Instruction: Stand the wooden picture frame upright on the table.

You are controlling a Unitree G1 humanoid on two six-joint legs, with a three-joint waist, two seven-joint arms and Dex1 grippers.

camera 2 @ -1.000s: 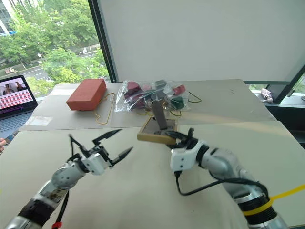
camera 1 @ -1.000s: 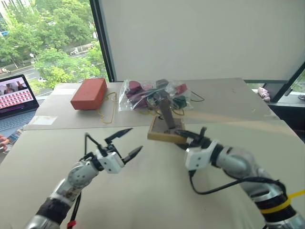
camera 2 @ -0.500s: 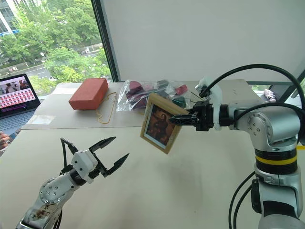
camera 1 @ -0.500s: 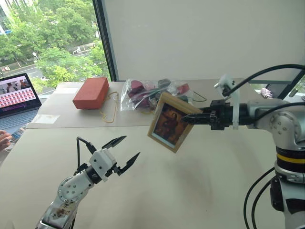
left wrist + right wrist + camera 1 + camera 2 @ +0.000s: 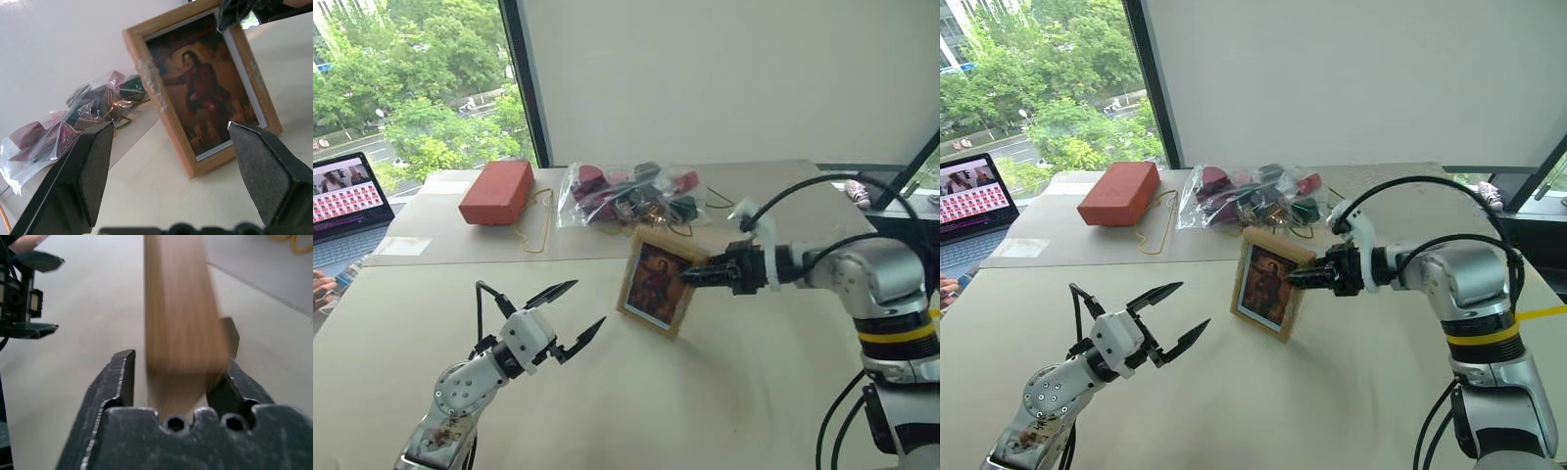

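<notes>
The wooden picture frame (image 5: 656, 286) stands on the table (image 5: 724, 411) on its bottom edge, leaning back, its dark reddish portrait facing me. My right gripper (image 5: 690, 277) reaches in level from the right at the frame's upper right edge. In the right wrist view that edge (image 5: 181, 308) lies between the fingers, with a narrow gap at one finger (image 5: 120, 377), so the gripper is open. My left gripper (image 5: 589, 303) hovers open over the table to the left of the frame, apart from it. The left wrist view has the frame's front (image 5: 205, 98) between its spread fingers (image 5: 83, 166).
At the back of the table a reddish-brown block (image 5: 496, 191) lies left of a clear bag (image 5: 631, 194) of dark items, with a yellow cord (image 5: 538, 230) between them. A laptop (image 5: 347, 201) and a person's hand (image 5: 321, 286) are at the far left.
The right gripper lifted the frame off the table, turned its portrait toward me and brought it down onto its bottom edge; its fingers have since widened. The left gripper has barely moved.
</notes>
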